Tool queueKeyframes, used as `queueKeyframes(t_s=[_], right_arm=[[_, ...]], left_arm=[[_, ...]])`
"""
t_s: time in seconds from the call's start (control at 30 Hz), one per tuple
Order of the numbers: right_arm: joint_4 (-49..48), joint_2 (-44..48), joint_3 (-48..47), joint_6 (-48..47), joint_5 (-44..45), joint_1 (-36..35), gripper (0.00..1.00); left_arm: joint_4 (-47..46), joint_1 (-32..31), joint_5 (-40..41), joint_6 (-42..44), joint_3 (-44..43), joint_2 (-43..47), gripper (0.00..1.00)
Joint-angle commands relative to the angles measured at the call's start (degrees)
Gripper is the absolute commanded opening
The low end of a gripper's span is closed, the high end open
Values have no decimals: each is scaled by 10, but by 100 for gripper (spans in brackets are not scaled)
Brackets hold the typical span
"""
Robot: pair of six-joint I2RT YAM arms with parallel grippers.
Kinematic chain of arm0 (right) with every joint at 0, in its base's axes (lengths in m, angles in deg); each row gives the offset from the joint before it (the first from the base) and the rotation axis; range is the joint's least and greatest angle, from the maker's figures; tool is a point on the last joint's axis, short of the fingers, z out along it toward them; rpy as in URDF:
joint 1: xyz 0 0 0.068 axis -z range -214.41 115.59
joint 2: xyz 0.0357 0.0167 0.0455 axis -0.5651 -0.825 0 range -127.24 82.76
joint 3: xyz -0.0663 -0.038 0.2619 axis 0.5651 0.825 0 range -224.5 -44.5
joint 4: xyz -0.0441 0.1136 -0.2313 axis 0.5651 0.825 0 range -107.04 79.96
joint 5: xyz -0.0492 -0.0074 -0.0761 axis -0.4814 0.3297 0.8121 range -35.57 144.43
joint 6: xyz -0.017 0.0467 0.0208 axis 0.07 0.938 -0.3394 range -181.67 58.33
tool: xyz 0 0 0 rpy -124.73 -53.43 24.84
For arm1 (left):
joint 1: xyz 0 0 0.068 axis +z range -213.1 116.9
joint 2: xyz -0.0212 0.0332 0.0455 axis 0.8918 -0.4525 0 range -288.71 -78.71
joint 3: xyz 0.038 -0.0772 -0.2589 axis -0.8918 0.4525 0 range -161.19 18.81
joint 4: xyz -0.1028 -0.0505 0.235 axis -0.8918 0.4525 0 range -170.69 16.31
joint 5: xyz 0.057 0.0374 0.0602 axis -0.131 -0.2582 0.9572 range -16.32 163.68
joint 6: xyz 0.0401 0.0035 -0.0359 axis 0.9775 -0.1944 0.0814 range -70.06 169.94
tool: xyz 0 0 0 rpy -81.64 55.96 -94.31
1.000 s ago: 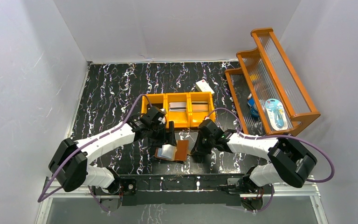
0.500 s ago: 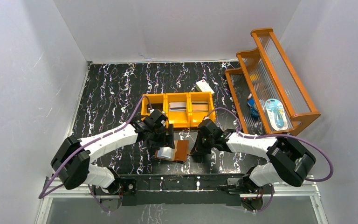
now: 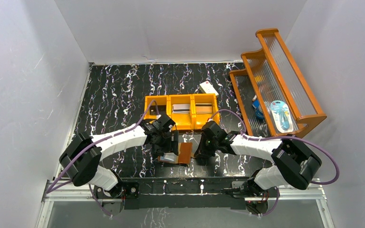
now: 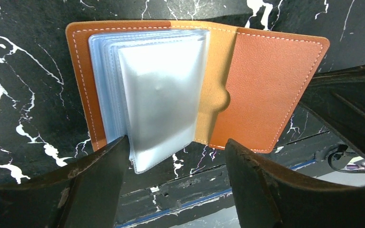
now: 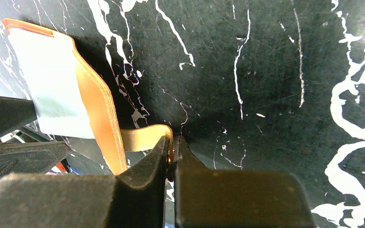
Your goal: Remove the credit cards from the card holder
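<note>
My right fingers (image 5: 168, 152) are clamped on the snap tab (image 5: 145, 135) of the card holder (image 4: 261, 90). My left fingers (image 4: 116, 152) stand wide, straddling its plastic sleeves (image 4: 161, 104). The card holder lies open on the surface (image 3: 114, 90) between both arms, with the orange tray (image 3: 180, 124) just behind.

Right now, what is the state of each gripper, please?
The left gripper is open above the card holder, holding nothing.
The right gripper is closed on the card holder's tab.

Card holder (image 3: 184, 153) on table (image 3: 114, 90), in front of tray (image 3: 192, 124)
</note>
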State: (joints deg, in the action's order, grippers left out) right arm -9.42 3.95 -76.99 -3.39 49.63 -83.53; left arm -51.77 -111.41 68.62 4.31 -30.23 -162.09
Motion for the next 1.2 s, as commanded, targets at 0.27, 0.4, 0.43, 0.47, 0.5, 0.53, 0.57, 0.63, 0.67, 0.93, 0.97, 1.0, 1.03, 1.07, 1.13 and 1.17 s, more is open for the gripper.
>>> queueKeyframes(t_s=[0.27,0.4,0.43,0.47,0.5,0.53,0.57,0.63,0.67,0.93,0.97,1.0,1.03,1.07,1.13,1.17], right_arm=[[4,-9,-16,-4,-1,3,7],[-1,-13,-17,-3,-6,3,10],[-2,-12,-17,-3,-8,3,10],[-2,-11,-18,-1,-8,3,11],[-3,-9,-17,1,-7,4,12],[-4,-6,-18,3,-7,3,12],[-4,-3,-18,5,-8,4,15],[-5,7,-18,10,-8,5,22],[-5,14,-17,13,-6,6,24],[29,91,-24,36,24,19,35],[31,99,-25,37,25,20,35],[30,108,-27,38,25,21,34],[30,114,-31,37,25,21,33],[29,119,-34,37,25,21,31],[21,123,-41,36,21,22,27],[7,121,-45,35,15,22,26]], left_arm=[[-77,-12,-59,2,-3,47,64],[-137,-18,-128,7,-6,27,64],[-148,-21,-139,8,-8,21,64],[-157,-24,-148,11,-11,11,64],[-163,-27,-155,13,-13,3,64],[-165,-29,-158,14,-15,-6,63],[-167,-31,-159,15,-16,-14,62],[-171,-36,-158,17,-16,-25,60],[-175,-39,-155,16,-14,-27,58],[-200,-43,-129,-9,36,-30,46],[-199,-43,-126,-10,41,-30,44],[-199,-44,-125,-11,44,-30,42],[-200,-44,-125,-11,48,-30,41],[-200,-44,-125,-11,50,-29,40],[-200,-45,-125,-11,54,-27,39],[-199,-45,-125,-10,55,-26,38]])
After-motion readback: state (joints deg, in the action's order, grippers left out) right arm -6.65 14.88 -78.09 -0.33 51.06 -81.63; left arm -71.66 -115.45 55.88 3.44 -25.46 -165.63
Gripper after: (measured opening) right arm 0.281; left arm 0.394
